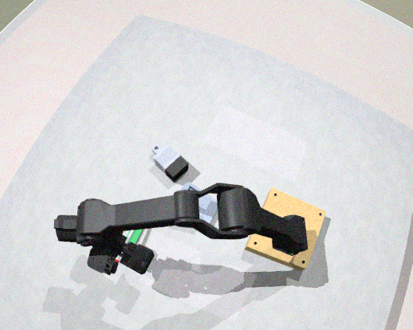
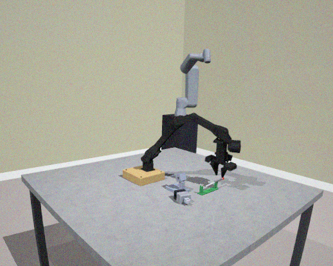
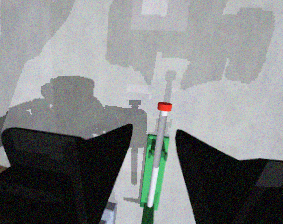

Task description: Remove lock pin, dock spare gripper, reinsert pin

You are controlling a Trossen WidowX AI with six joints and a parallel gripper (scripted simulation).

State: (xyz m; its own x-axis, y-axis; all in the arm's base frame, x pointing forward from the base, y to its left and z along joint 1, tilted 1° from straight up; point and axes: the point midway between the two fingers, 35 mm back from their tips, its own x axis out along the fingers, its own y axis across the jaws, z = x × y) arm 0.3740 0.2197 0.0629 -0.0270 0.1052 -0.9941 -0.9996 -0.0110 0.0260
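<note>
The pin (image 2: 212, 184) (image 3: 153, 185), grey-white with a red head, lies across the two posts of the green rack (image 1: 135, 236) (image 2: 207, 191) (image 3: 146, 182). Its red head overhangs one end. My gripper (image 1: 119, 259) (image 2: 220, 175) (image 3: 154, 131) is part-way open above the head end, with a fingertip on either side of the pin and gaps to both. The light blue mount (image 1: 210, 209) (image 2: 180, 178) stands beside the rack, partly hidden by the arm from above. The spare gripper (image 1: 169, 159) (image 2: 182, 196), light grey with a black end, lies on the table near the mount.
The wooden base block (image 1: 291, 205) (image 2: 143, 177) carries my arm. My forearm passes over the mount. A grey arm (image 2: 192, 87) on a dark pedestal (image 2: 188, 138) stands behind the table.
</note>
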